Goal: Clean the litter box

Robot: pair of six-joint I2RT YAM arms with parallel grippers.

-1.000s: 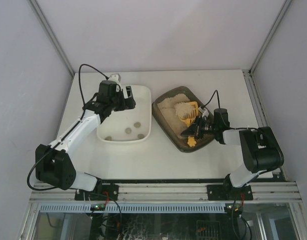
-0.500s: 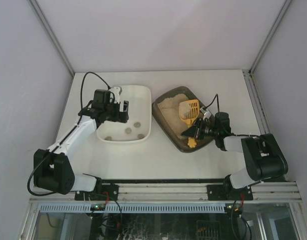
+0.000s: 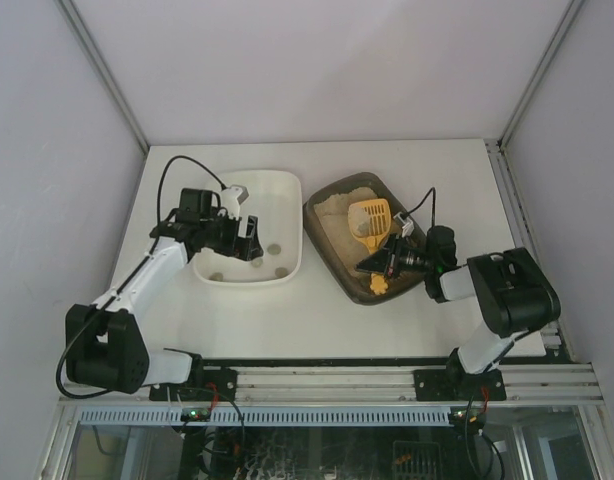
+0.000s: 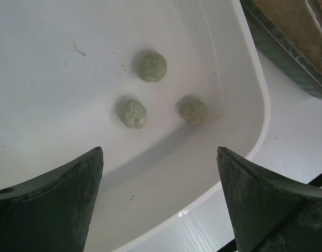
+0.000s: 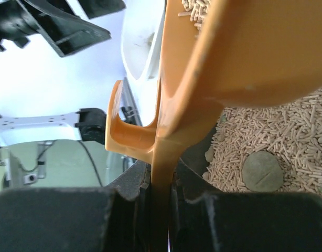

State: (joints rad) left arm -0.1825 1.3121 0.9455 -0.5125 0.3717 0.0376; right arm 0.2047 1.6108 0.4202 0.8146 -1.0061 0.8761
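the white desk (image 3: 317,320) carries two containers side by side. on the left, a white rounded tub (image 3: 272,205) of smooth plastic; the left claw (image 3: 247,240) hangs over its near end, released, dark tapered fingers (image 4: 61,199) spread wide with nothing between them. below it on the tub floor lie four small, rough, greenish-grey balls (image 4: 152,66), apart from one another. just right of the tub sits the litter box (image 3: 332,270), a dark brown-grey tray with rounded corners, set askew and filled with pale beige pellets (image 5: 287,131). a flat, round, grey-green clump (image 5: 261,172) rests on the pellets. the right claw (image 3: 387,262) is clenched on the thin handle of a glossy yellow-orange scoop (image 3: 370,222), whose bowl lies over the litter further in.
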